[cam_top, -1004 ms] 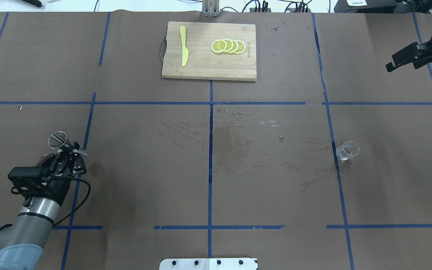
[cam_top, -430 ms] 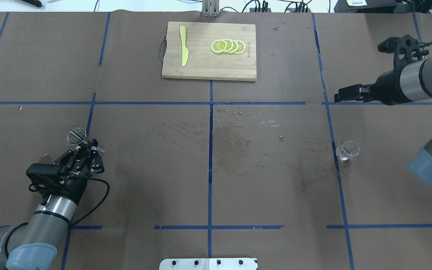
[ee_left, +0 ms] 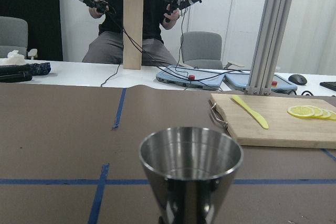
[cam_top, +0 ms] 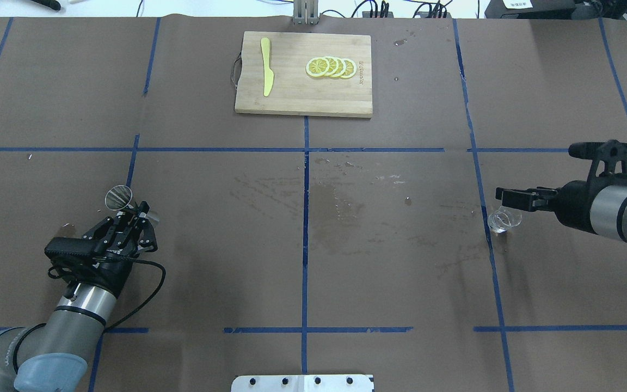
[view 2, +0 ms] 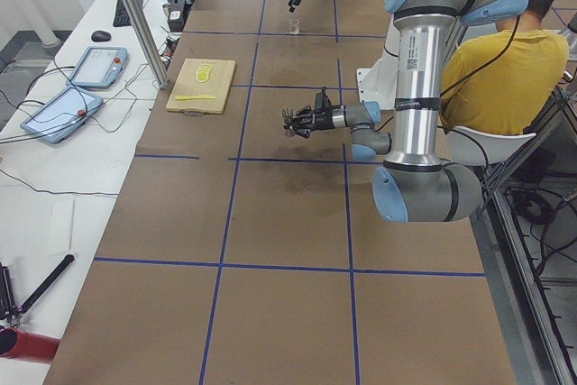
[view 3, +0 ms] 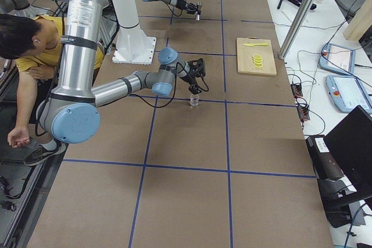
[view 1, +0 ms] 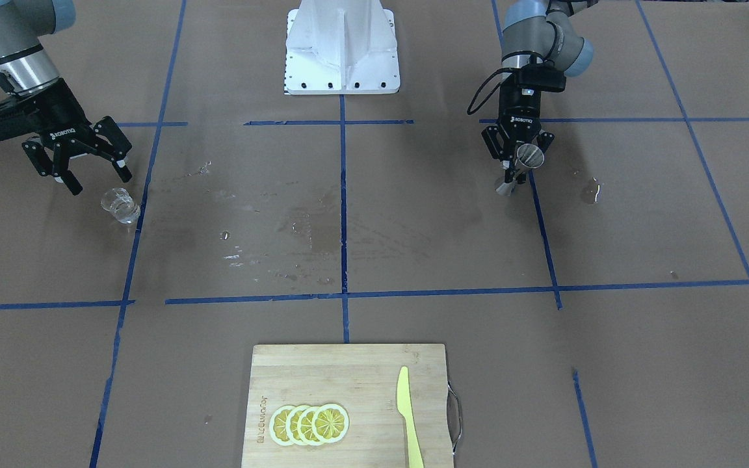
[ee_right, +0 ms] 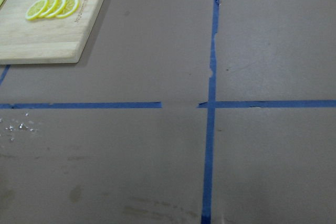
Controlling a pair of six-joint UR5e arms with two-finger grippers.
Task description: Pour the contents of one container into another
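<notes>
A steel measuring cup (cam_top: 119, 197) is off the table, pinched at its waist by my shut left gripper (cam_top: 136, 213) over the near left of the table. It stands upright, with its open mouth at the lower middle of the left wrist view (ee_left: 190, 169). The front-facing view shows the cup (view 1: 530, 156) in the left gripper (view 1: 516, 170). A small clear glass (cam_top: 504, 219) stands on the table at the right. My right gripper (cam_top: 501, 193) hovers open just above and beside the glass (view 1: 121, 205), fingers (view 1: 73, 184) spread, holding nothing. The right wrist view does not show the glass.
A wooden cutting board (cam_top: 292, 92) at the far middle carries lemon slices (cam_top: 330, 67) and a yellow knife (cam_top: 266, 66). Wet stains (cam_top: 335, 201) mark the brown paper mid-table. The robot's base plate (cam_top: 302, 383) sits at the near edge. A seated person (view 2: 505, 78) shows beside the robot.
The right arm swept in from the far right corner and came down to the glass. My left gripper carried the steel cup to the right, a little toward the table's middle.
</notes>
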